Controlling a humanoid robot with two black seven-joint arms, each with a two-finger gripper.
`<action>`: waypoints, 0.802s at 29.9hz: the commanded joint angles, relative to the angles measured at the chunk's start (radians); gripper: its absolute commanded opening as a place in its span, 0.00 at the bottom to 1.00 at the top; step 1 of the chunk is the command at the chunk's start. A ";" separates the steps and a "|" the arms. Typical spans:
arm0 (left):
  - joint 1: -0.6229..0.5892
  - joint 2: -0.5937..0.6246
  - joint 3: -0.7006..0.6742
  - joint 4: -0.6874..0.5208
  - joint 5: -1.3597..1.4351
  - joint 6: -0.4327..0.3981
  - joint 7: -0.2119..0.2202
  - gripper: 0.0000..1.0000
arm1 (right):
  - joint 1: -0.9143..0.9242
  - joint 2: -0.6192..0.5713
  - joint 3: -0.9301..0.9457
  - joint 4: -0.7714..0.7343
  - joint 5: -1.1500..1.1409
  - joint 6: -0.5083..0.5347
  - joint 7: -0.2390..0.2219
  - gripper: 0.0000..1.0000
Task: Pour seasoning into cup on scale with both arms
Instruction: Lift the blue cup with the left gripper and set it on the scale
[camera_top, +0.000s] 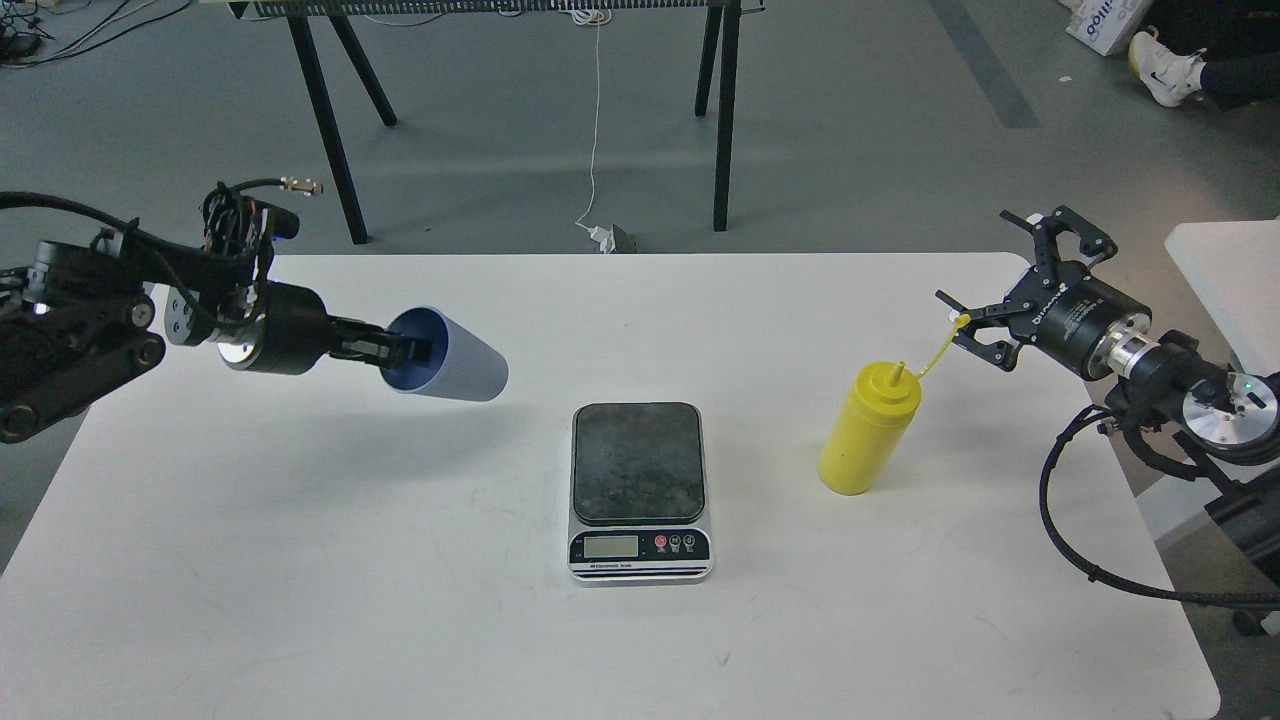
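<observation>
My left gripper (405, 350) is shut on the rim of the light-blue cup (455, 362), one finger inside it. It holds the cup on its side in the air, left of and above the scale, base pointing right. The scale (638, 462) lies flat at the table's middle with its dark platform bare. The yellow seasoning bottle (868, 432) stands upright to the right of the scale, and its tethered cap (962, 320) hangs up and to the right. My right gripper (985, 270) is open just right of the bottle, with one finger close to the cap.
The white table (300, 550) bears only the scale and bottle. Black trestle legs (722, 120) and a white cable with an adapter (610, 238) are on the floor beyond. A second white table (1230, 270) stands at the right edge.
</observation>
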 joint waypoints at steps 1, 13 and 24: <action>-0.086 -0.091 0.004 -0.018 -0.003 0.000 0.000 0.00 | 0.005 0.001 0.003 -0.001 0.000 0.000 -0.001 1.00; -0.089 -0.410 0.067 -0.001 0.104 0.000 0.047 0.01 | 0.000 0.001 0.006 -0.013 0.000 0.000 0.001 1.00; -0.105 -0.449 0.153 0.049 0.183 0.000 0.047 0.02 | -0.006 0.003 0.008 -0.025 0.001 0.000 0.002 1.00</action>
